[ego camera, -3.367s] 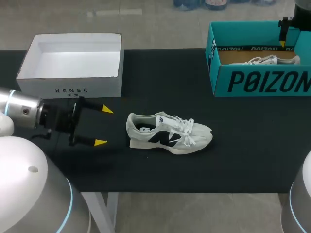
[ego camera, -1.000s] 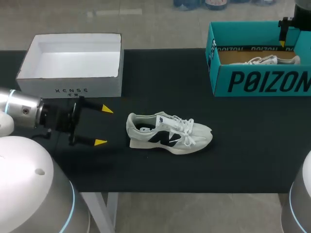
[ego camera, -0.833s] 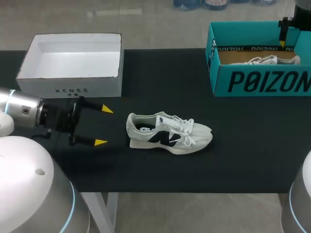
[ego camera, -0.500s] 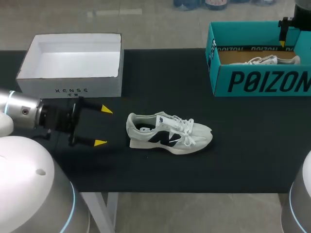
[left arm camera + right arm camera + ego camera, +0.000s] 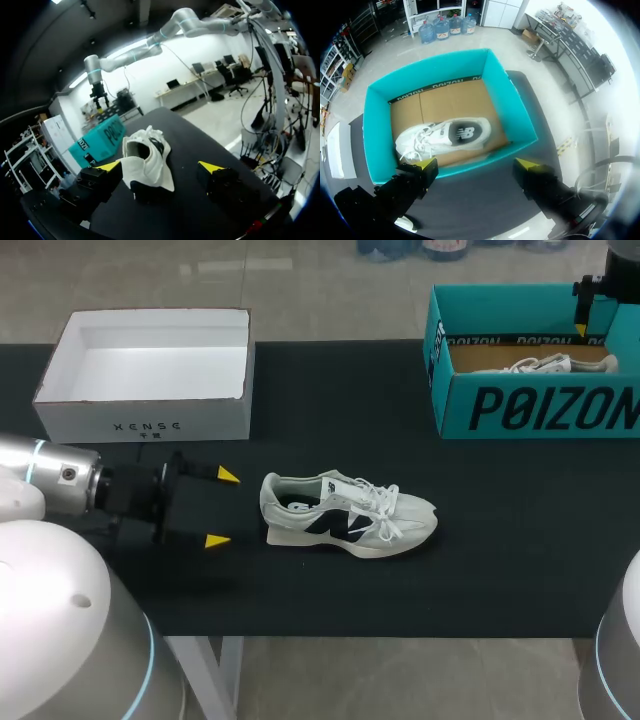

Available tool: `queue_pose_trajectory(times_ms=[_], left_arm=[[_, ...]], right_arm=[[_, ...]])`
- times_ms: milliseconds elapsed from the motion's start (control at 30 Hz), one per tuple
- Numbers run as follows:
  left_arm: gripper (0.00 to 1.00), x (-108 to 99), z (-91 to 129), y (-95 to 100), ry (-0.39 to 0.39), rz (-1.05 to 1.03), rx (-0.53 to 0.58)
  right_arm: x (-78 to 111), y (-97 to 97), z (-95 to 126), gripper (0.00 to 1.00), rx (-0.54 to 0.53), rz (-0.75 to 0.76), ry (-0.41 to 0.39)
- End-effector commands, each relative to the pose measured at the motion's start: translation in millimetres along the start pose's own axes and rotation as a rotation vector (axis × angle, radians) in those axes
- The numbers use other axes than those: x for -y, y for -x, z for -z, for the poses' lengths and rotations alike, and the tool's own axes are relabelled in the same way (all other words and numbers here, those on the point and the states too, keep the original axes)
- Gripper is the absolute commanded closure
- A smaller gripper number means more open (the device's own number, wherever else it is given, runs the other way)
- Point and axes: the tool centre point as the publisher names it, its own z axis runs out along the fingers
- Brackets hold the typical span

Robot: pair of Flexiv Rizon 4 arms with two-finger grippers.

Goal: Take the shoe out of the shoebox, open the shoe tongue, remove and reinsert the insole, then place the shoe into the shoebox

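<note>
Near the table's [image 5: 500, 560] front, just behind the heel of the white shoe [image 5: 345, 515] standing on its sole, the left end effector [image 5: 222, 508] is held wide apart, nothing gripped or touched. Over the teal shoebox [image 5: 530, 405] the right end effector [image 5: 475, 163] is likewise spread, empty, above a second shoe [image 5: 442, 135] lying inside. Lettering is seen on the shoebox wall and the white box [image 5: 150, 425].

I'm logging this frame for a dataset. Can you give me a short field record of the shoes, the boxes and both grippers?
left gripper: open, holding nothing
table shoe: on its sole, heel facing left gripper, untouched
teal shoebox: lidless, holds second shoe
right gripper: open, above teal shoebox
white box: lidless, beyond left gripper
</note>
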Motion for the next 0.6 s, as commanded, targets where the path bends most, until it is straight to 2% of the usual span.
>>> queue_pose_trajectory(times_ms=[33,367,600], left_arm=[[0.0,-13.8,-5.2,5.6,-0.011,0.009,-0.004],[0.0,-38.3,-4.5,6.3,-0.015,0.079,0.0],[0.0,-52.7,-16.8,6.3,-0.025,0.14,-0.003]], right_arm=[[1.1,0.4,0.1,0.0,-0.001,0.0,0.003],[1.1,0.4,0.1,0.0,-0.001,0.0,0.003],[1.1,0.4,0.1,0.0,-0.001,0.0,0.003]])
